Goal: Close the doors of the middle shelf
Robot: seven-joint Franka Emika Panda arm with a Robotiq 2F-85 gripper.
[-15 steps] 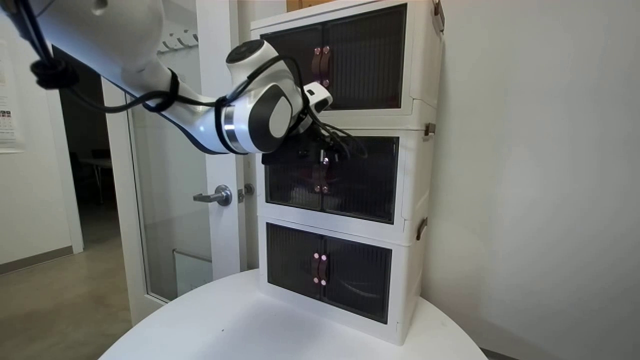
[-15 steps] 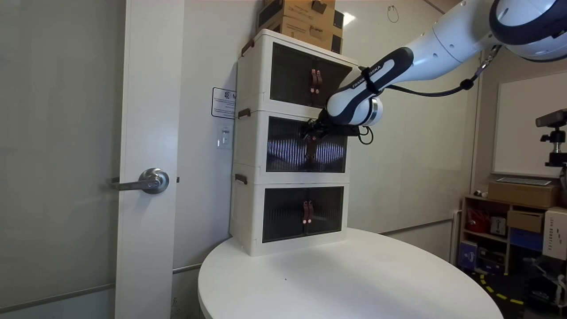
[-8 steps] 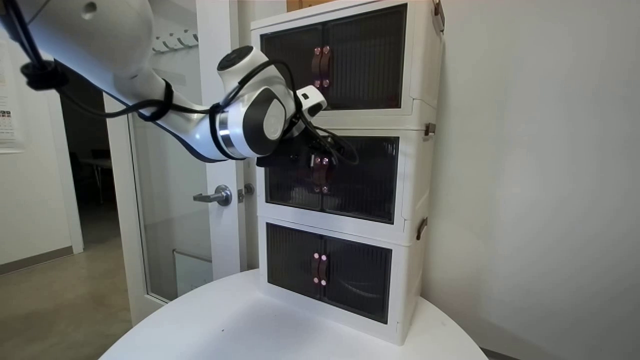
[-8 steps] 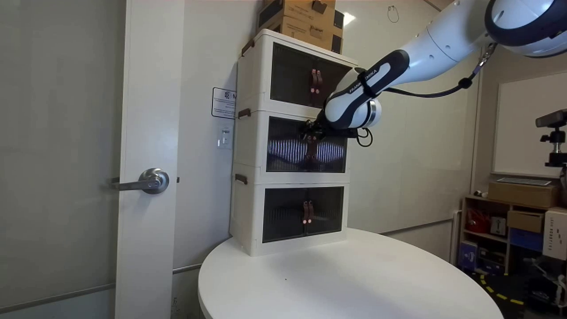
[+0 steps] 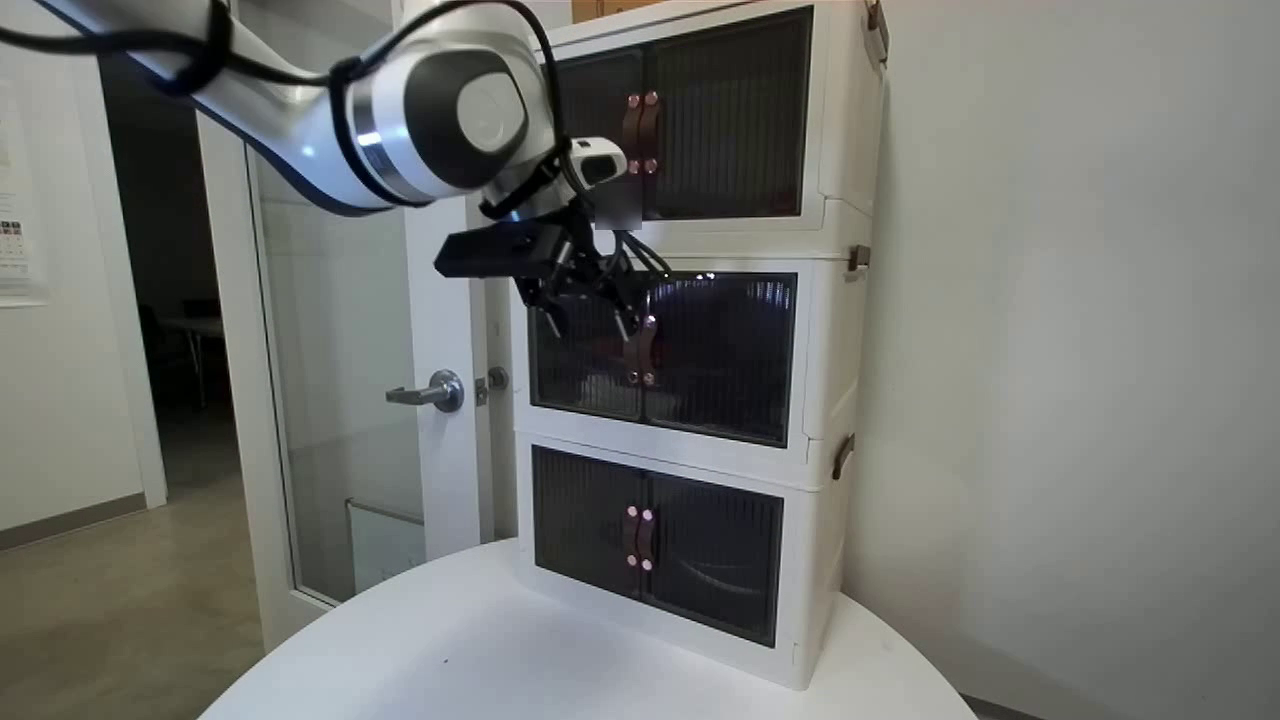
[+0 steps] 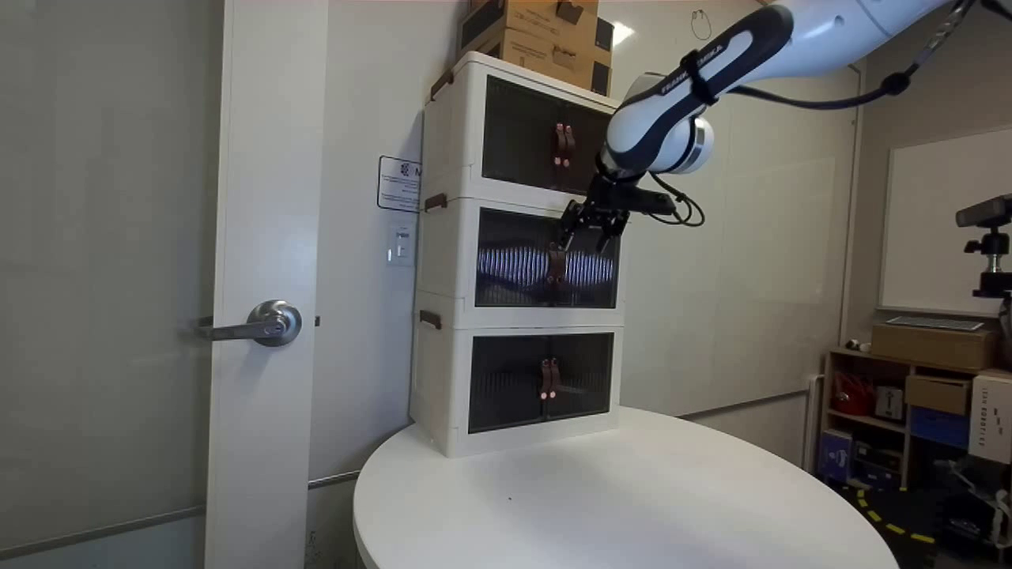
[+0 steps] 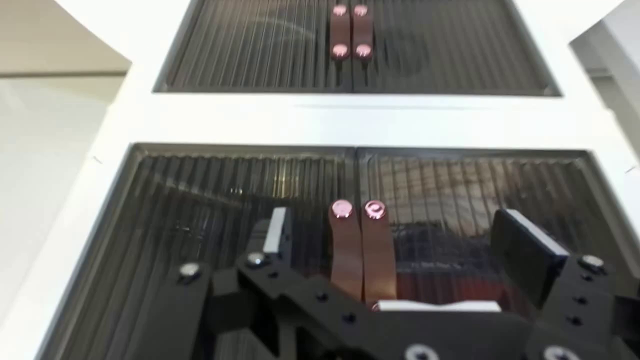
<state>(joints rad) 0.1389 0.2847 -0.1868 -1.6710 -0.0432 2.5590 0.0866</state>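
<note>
Before the closed middle doors, the pincer hangs spread (on the arm: FRANK, strap, EMIKA)

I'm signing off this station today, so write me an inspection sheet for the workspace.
Surface: round white table, one tiny dark speck on it.
Job's things: middle doors look shut, meeting at the centre.
Clutter: cardboard boxes on top of the cabinet.
Tool: open, gripping nothing, in front of the middle doors.
Cables: black cable strapped along the arm, looping near the tool.
Surroundings: white door with lever handle; whiteboard.
</note>
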